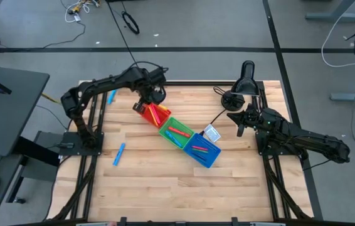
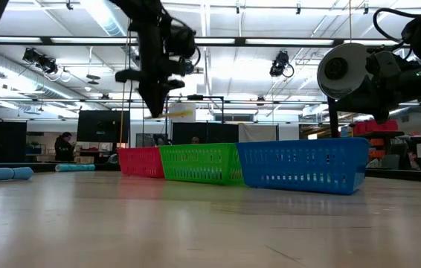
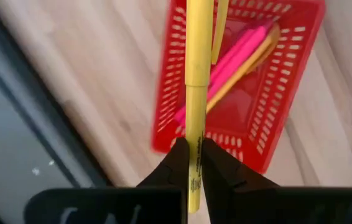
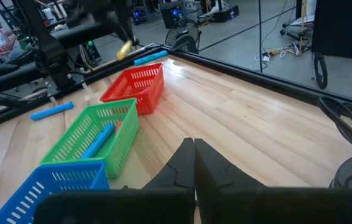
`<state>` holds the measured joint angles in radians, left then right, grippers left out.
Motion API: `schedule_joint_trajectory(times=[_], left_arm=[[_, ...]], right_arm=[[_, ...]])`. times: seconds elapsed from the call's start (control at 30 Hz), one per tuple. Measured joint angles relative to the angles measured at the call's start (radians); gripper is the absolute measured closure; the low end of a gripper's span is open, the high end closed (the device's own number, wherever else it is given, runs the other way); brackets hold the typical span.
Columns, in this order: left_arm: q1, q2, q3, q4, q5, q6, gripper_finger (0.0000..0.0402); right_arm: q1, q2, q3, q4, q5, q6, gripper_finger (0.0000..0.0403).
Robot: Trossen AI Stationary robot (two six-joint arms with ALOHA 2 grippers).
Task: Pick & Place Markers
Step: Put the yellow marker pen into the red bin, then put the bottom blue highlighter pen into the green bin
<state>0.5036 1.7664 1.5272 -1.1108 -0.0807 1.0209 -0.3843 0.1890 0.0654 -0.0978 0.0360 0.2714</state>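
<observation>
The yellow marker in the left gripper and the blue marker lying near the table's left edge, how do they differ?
The yellow marker is clamped in the left gripper above the red plastic bin; the blue marker lies loose on the bare wooden table. Both are slim pen-like sticks.

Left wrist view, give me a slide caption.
Left gripper holds a yellow marker above the red bin.

From my station I see grey floor around the wooden table — cables trail beyond it; ceiling strip lights glow overhead.
</observation>
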Motion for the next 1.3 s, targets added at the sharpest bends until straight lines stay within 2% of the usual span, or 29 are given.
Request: schedule_joint_trajectory(times=[0.3,0.67,1.0,1.3], left_arm=[[-0.015,-0.002,-0.218,0.222,0.034,0.073,0.038],[-0.006,0.0,-0.33,0.347,0.111,0.091,0.0379],[0.005,0.0,-0.33,0.339,0.079,0.023,0.0256],[0.01,-0.001,-0.33,0.36,0.074,0.0,0.0199]], right_arm=[[0.0,0.0,0.0,0.0,0.0,0.0,0.0403],[0.0,0.0,0.0,0.0,0.0,0.0,0.0403],[0.0,0.0,0.0,0.0,0.0,0.0,0.0403],[0.0,0.0,0.0,0.0,0.0,0.0,0.0403]])
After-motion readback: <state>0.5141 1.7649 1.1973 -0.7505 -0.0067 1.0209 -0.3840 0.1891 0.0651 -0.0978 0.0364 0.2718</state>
